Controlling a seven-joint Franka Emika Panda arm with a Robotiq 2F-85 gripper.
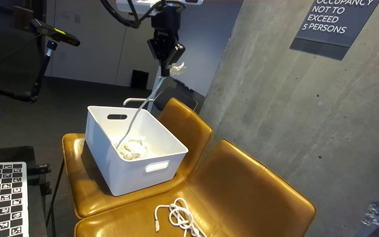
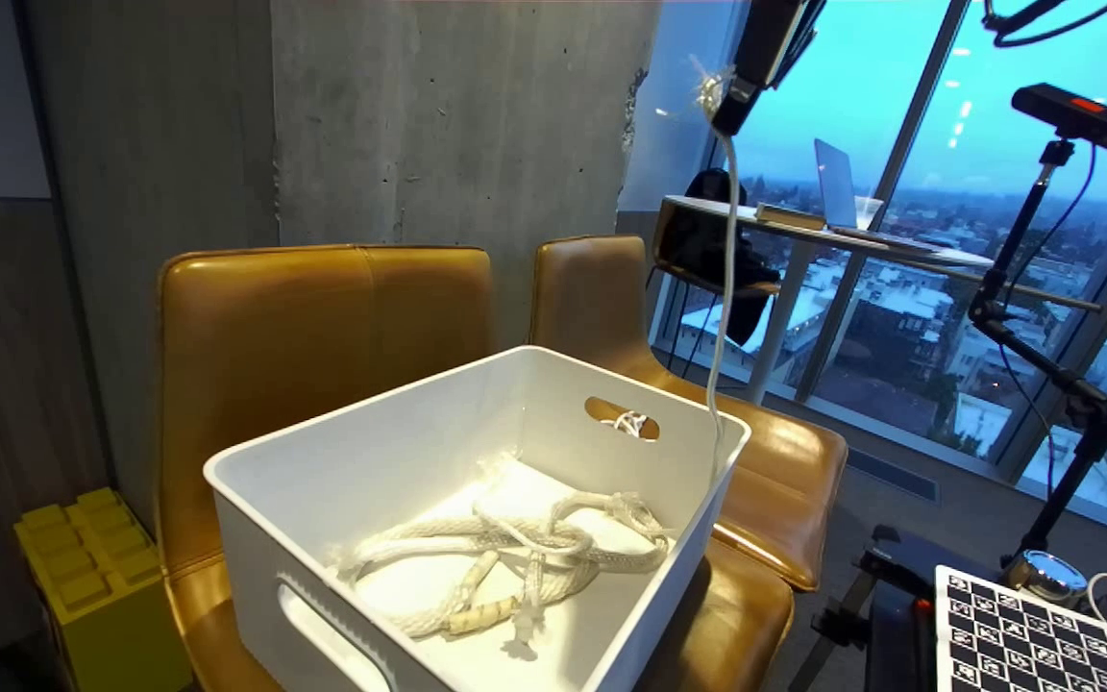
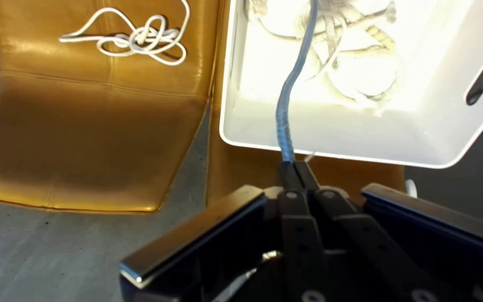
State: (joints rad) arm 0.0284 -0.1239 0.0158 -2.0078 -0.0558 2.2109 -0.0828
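Note:
My gripper (image 1: pixel 165 70) is shut on a thin rope near its frayed end, high above a white bin (image 1: pixel 127 181). The rope (image 2: pixel 728 259) looks pale in an exterior view and blue-grey in the wrist view (image 3: pixel 284 113). It hangs from the fingertips (image 3: pixel 295 167) down into the bin, and its frayed tip (image 2: pixel 710 94) sticks out beside the fingers. Inside the bin lies a tangle of thicker white ropes (image 2: pixel 534 548) with frayed ends; glare washes out part of it in the wrist view. Whether the held rope joins the tangle cannot be told.
The bin stands on a tan leather chair (image 1: pixel 77 187). A knotted white cord (image 1: pixel 181 217) lies on the neighbouring chair (image 3: pixel 78 138). A camera on a stand (image 2: pixel 1082 115), a checkered board (image 1: pixel 2 200), a concrete wall (image 1: pixel 291 115) and a yellow box (image 2: pixel 107 596) are around.

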